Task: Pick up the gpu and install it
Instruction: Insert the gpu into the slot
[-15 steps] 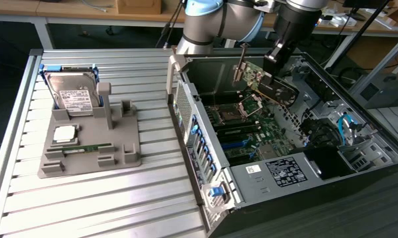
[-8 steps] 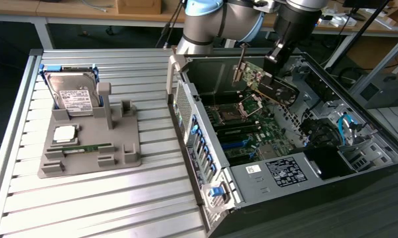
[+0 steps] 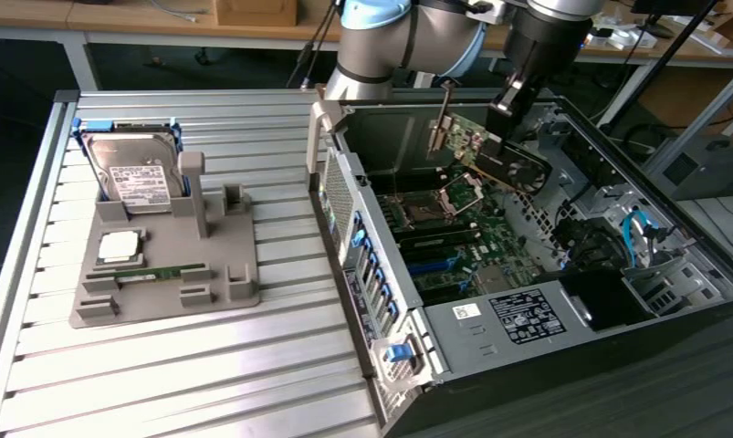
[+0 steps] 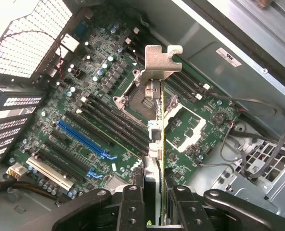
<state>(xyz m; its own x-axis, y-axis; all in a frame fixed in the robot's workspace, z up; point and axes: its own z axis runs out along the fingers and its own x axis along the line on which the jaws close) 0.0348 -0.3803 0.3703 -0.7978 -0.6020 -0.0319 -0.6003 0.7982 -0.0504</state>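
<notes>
My gripper (image 3: 507, 102) is shut on the gpu (image 3: 494, 155), a thin dark card with a green board edge and a silver bracket (image 3: 442, 128) at one end. It hangs tilted inside the open computer case (image 3: 379, 265), above the motherboard (image 3: 464, 242). In the wrist view the gpu (image 4: 160, 139) is seen edge-on between the two black fingers (image 4: 132, 208), and its bracket (image 4: 160, 60) points away from the gripper (image 4: 157, 214). The card floats over the CPU socket (image 4: 133, 94), apart from the board. The blue slot (image 4: 82, 139) lies off to one side.
On the slatted table at the exterior view's left, a grey fixture (image 3: 226, 283) holds a silver hard drive (image 3: 135, 173), a CPU chip (image 3: 120, 245) and a green RAM stick (image 3: 147, 272). Case walls, cables (image 4: 258, 130) and a drive cage (image 3: 622, 292) surround the motherboard.
</notes>
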